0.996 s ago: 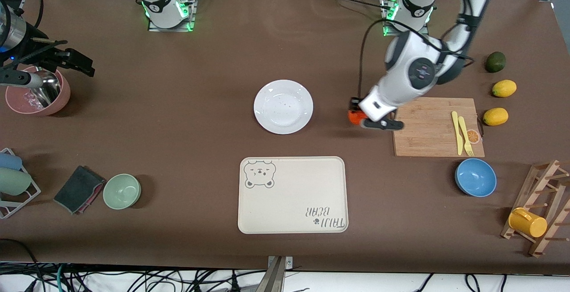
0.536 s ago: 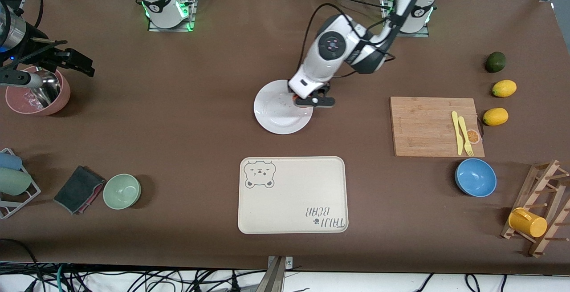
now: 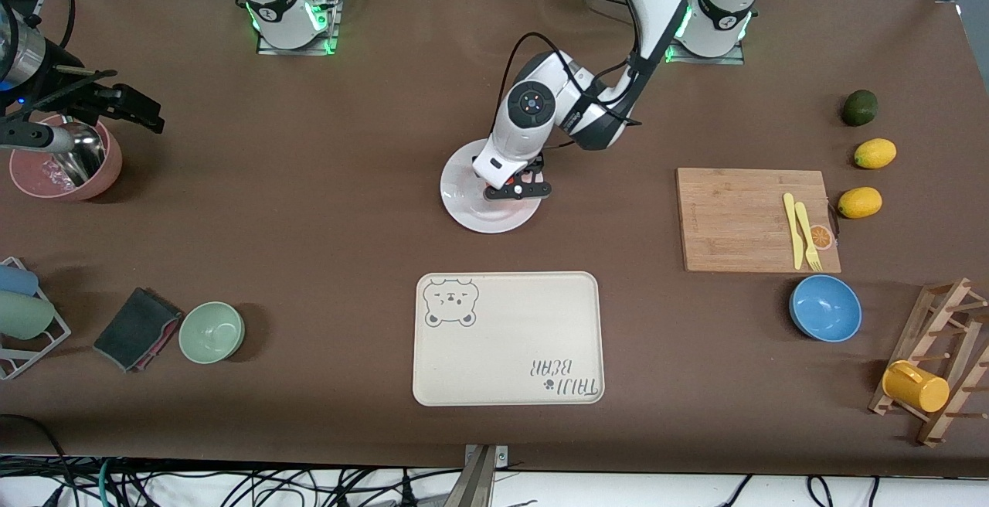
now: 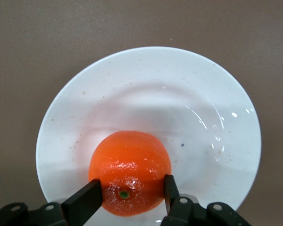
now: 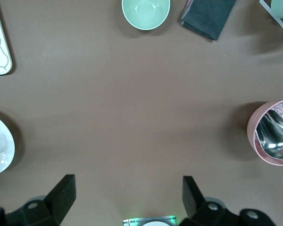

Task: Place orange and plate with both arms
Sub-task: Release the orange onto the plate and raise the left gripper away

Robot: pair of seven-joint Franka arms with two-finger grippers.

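Left wrist view: we see the left end effector (image 4: 127, 195) pinching the orange (image 4: 129, 172) from both sides, directly over the plate (image 4: 226, 94). We cannot tell whether the fruit touches it. From the front, the plate (image 3: 463, 209) sits mid-counter (image 3: 309, 205). Our right end effector (image 5: 127, 195) waits with fingers spread above bare counter, near the pink bowl (image 5: 269, 136).
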